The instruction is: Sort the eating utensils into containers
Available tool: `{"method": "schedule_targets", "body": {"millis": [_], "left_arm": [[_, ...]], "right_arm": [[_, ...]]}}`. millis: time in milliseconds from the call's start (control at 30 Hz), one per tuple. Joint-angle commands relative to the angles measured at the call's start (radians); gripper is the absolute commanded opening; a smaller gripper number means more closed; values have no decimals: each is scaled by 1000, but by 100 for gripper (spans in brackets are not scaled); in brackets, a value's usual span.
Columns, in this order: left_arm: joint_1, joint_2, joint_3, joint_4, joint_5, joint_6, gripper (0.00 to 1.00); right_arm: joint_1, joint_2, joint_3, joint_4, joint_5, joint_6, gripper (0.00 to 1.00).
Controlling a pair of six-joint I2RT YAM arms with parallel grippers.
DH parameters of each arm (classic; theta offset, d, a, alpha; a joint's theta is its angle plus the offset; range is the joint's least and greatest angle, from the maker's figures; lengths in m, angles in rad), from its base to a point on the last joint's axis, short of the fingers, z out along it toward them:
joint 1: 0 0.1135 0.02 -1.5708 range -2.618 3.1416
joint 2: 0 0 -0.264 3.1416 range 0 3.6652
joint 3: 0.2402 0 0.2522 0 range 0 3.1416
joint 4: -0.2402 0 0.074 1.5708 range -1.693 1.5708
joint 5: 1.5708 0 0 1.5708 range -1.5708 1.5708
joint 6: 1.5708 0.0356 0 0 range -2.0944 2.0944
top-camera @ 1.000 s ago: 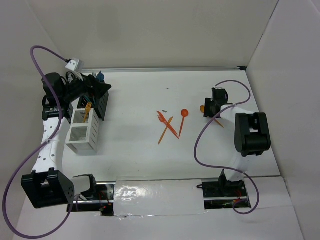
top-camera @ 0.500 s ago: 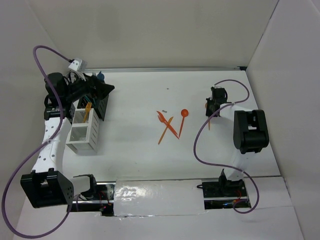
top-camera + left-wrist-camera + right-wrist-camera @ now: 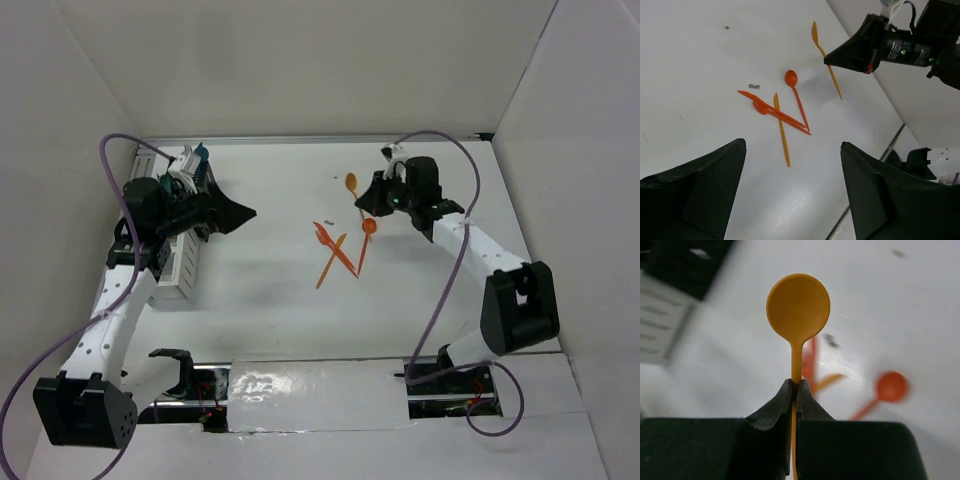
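The right gripper (image 3: 795, 385) clenched the orange spoon (image 3: 798, 305) by its handle, bowl above the tips; the left gripper (image 3: 792, 146) gaped empty. A slow, upright carry to the bins (image 3: 187, 264) seemed wisest.

**A:** What's different on the right?

**B:** Your right gripper (image 3: 368, 203) has left the right edge of the frame and swung to the upper middle. Its jaws were apart a second ago and have now closed on the orange spoon (image 3: 798, 305). You've lifted the spoon off the table (image 3: 280, 310), so it no longer lies at the right of the frame.

**A:** And the left?

**B:** Your left gripper (image 3: 242, 213) has come away from above the containers (image 3: 181, 268) at upper left. It now reaches toward the centre of the frame. Your arm's black block has slid down into the bottom left corner.
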Motion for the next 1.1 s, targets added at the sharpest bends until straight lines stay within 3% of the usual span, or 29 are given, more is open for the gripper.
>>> {"method": "schedule_targets", "body": {"millis": [0,200,333,733,1067], "left_arm": [[-27,-114,-9,8,-2,-65,89],[-50,-210,-12,3,-39,-97,90],[-61,-188,-4,-20,-77,-96,89],[-85,-156,-67,14,-191,-131,83],[-185,-59,-30,17,-330,-143,79]], "right_arm": [[136,-69,38,136,-206,75,0],[408,-4,122,179,-49,85,0],[498,-13,133,202,2,82,0],[623,-41,164,270,84,82,0],[689,9,228,288,153,88,0]]}}
